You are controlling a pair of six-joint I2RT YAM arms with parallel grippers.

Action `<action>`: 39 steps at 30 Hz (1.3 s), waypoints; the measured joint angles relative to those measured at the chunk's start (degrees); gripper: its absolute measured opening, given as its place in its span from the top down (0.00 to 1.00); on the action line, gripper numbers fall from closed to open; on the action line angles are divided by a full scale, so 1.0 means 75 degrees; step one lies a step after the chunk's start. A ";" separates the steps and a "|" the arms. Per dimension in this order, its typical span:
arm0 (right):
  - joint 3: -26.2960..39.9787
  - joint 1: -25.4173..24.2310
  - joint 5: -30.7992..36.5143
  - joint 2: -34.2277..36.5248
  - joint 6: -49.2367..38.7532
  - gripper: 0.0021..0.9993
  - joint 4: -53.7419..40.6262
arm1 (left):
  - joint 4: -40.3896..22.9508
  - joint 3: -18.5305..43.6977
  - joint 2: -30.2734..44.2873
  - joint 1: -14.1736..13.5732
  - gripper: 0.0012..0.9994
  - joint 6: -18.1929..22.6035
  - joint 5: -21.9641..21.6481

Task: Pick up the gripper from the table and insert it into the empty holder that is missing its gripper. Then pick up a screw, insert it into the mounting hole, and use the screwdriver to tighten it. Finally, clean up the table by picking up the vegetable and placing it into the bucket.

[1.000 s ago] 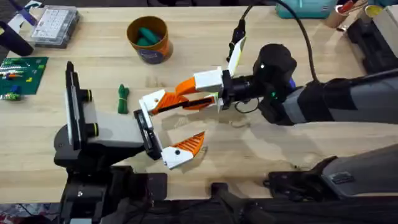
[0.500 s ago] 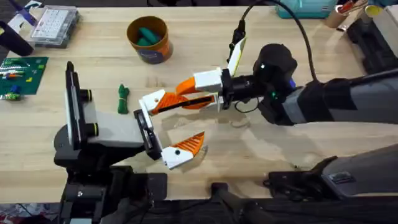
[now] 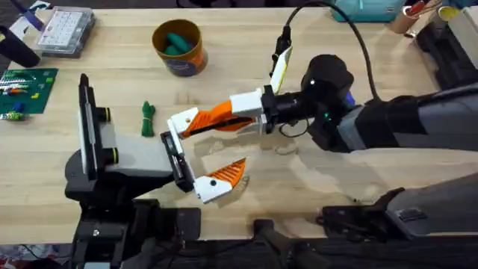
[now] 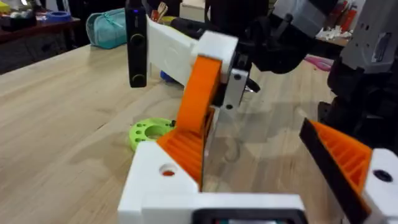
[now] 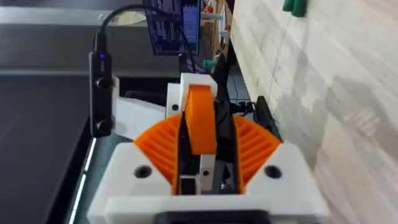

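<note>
The gripper (image 3: 184, 120), a white base with an orange wedge, sits at the far end of the holder (image 3: 174, 153), the black jaw bracket on the left arm's head. My right gripper (image 3: 205, 122) is closing on it, with the orange wedge between its ribbed pads (image 5: 249, 146). The left gripper (image 3: 220, 146) stands open, one white-and-orange finger (image 3: 222, 179) fixed at the bracket's near end. In the left wrist view the held gripper (image 4: 193, 124) stands upright over its white base. The dark-green vegetable (image 3: 147, 118) lies left of the holder. The orange bucket (image 3: 178, 46) stands behind it.
Teal-green pieces lie inside the bucket. A clear parts box (image 3: 67, 30) and a green circuit board (image 3: 26, 86) are at the far left. A lime-green ring (image 4: 149, 130) lies on the table under the right gripper. A teal bag (image 3: 370, 9) sits at the back edge.
The right gripper's fingers, spread around the piece before, are now drawing together along it, and the wrist has shifted slightly to the left and front. The left arm has not moved.
</note>
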 joint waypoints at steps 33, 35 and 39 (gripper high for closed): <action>0.0210 0.0000 0.0051 -0.0002 0.0100 0.99 -0.0208 | 0.0007 0.0000 0.0001 0.0000 0.01 -0.0085 -0.0102; 0.0216 0.0000 0.0050 -0.0003 0.0102 0.99 -0.0218 | 0.0007 0.0000 0.0000 0.0000 0.01 -0.0085 -0.0111; 0.0219 0.0000 0.0047 -0.0003 0.0181 0.99 -0.0221 | 0.0009 0.0000 0.0002 0.0000 0.01 -0.0085 -0.0114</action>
